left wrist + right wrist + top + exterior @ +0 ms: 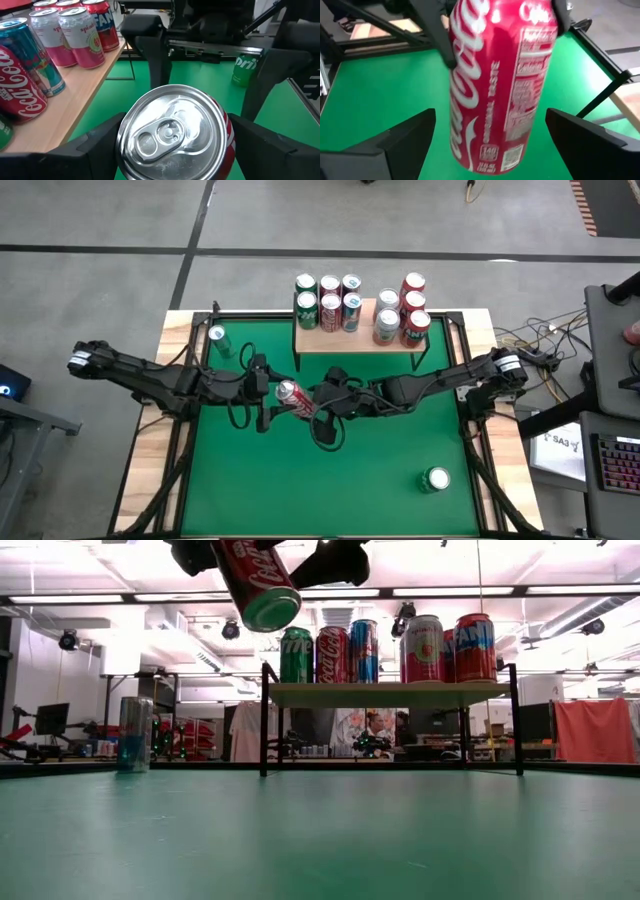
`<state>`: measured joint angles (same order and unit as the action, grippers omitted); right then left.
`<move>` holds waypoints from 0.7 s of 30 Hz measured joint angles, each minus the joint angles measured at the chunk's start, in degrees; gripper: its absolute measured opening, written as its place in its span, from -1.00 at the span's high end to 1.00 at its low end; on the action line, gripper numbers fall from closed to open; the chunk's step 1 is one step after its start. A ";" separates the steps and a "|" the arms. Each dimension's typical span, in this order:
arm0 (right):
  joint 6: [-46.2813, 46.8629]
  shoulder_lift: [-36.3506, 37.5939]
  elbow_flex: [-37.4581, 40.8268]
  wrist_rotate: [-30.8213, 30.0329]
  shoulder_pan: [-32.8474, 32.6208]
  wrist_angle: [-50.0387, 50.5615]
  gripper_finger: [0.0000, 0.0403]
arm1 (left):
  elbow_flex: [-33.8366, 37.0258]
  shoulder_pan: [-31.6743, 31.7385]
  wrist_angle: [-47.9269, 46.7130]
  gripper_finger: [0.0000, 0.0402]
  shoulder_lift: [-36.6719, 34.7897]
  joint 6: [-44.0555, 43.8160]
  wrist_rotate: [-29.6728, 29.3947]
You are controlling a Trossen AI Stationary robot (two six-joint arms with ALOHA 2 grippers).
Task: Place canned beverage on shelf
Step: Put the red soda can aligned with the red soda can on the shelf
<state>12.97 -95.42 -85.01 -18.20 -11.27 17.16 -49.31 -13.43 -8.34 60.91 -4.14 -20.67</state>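
Note:
A red Coca-Cola can (pixel 291 394) hangs high over the middle of the green table, in front of the shelf (pixel 355 341). The shelf is a light wooden board on thin black legs, and several cans stand on top of it. My left gripper (pixel 274 391) comes from the table's left and is shut on the can. My right gripper (pixel 318 402) comes from the right and is open. Its fingers (pixel 407 140) stand on either side of the can's lower half, with a gap on each side. My left gripper pinches the can's side wall just below the lid end (pixel 125 145) between its two fingers. The fingers come roughly level from the table's left and lie along the can. The can is lifted clear and tilted, its lid (pixel 170 132) facing the left wrist and its bottom (pixel 270 608) slanting down toward the table's near side.
A green can (pixel 218 337) stands on the table at the far left, beside the shelf. A Sprite can (pixel 436 479) stands near the right front corner. The shelf's black legs (pixel 264 720) stand at the far side.

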 joint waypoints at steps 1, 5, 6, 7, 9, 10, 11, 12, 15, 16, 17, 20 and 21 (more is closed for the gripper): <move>-0.05 -0.05 0.00 -0.02 0.11 -0.29 -0.84 | -0.21 0.01 0.03 -0.49 0.35 0.13 -0.02; -0.87 -0.44 0.00 0.05 0.20 -1.50 -0.84 | -0.94 0.02 2.27 -0.49 1.78 1.63 0.02; -0.89 -0.44 0.00 0.02 0.20 -1.52 -0.84 | -1.17 0.02 2.55 -0.49 2.11 2.12 0.06; -0.96 -0.44 0.00 0.06 0.25 -1.76 -0.84 | -1.56 0.01 2.54 -0.49 2.51 2.59 0.08; -0.99 -0.44 -0.02 0.09 0.31 -2.19 -0.84 | -2.49 0.00 2.59 -0.49 3.21 3.25 0.18; -1.06 -0.43 -0.02 0.04 0.31 -2.37 -0.84 | -2.94 0.00 2.72 -0.49 3.52 3.61 0.17; -1.08 -0.44 -0.02 0.05 0.31 -2.62 -0.84 | -3.43 0.00 2.67 -0.49 3.86 3.93 0.19; -1.21 -0.44 -0.02 0.07 0.36 -2.73 -0.83 | -3.91 0.00 2.68 -0.49 4.33 4.19 0.17; -1.41 -0.42 -0.02 0.03 0.55 -2.77 -0.77 | -5.23 -0.02 2.50 -0.49 5.57 5.10 0.20; -1.14 -0.42 -0.02 0.00 0.56 -2.74 -0.74 | -5.54 -0.02 2.32 -0.49 5.92 5.26 0.20; -1.05 -0.42 -0.02 0.00 0.58 -2.73 -0.69 | -5.87 -0.02 2.25 -0.49 6.32 5.51 0.20; -0.86 -0.42 -0.02 -0.05 0.62 -2.86 -0.52 | -6.49 -0.04 2.12 -0.52 6.90 5.96 0.24; -0.76 -0.41 -0.02 -0.11 0.62 -2.88 -0.46 | -6.64 -0.04 2.08 -0.54 6.95 6.10 0.30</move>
<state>12.21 -95.83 -85.03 -18.31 -10.66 14.28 -55.96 -13.47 -6.26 67.85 1.96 -20.37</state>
